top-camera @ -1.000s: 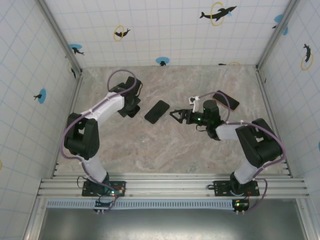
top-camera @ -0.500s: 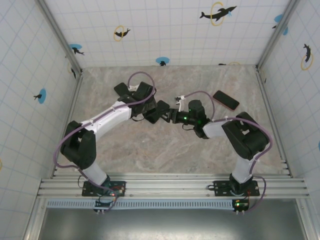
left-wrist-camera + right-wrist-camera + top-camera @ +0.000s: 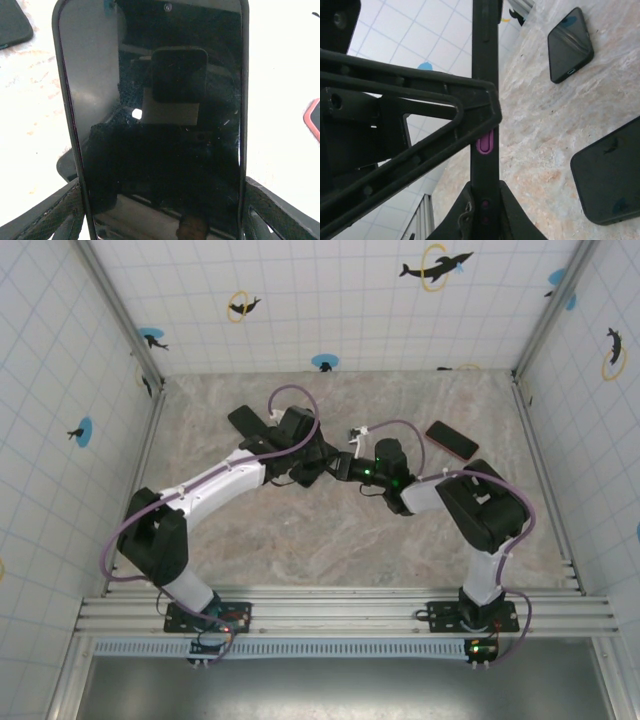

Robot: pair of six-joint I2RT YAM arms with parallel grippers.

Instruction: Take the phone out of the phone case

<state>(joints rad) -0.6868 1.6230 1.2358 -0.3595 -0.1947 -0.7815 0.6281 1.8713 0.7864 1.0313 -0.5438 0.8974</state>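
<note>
The phone in its black case (image 3: pixel 160 125) faces the left wrist camera, dark screen up, with the case rim running round it. My left gripper (image 3: pixel 162 205) is shut on it, and its fingers (image 3: pixel 52 212) press the case's two long sides. In the right wrist view the cased phone (image 3: pixel 485 90) stands edge-on with a purple side button (image 3: pixel 485 142). My right gripper (image 3: pixel 485 205) is shut on its front and back. In the top view the left gripper (image 3: pixel 308 464) and right gripper (image 3: pixel 342 466) meet at the cased phone (image 3: pixel 326 460) mid-table.
A second phone with a reddish rim (image 3: pixel 452 440) lies at the back right of the marble table (image 3: pixel 330 540). A black flat item (image 3: pixel 246 420) lies at the back left. Two dark slabs (image 3: pixel 570 45) (image 3: pixel 610 175) lie on the table beyond the right gripper.
The left arm swung right and the right gripper moved left. The right gripper closed on the cased phone, which the left gripper already held one second ago.
</note>
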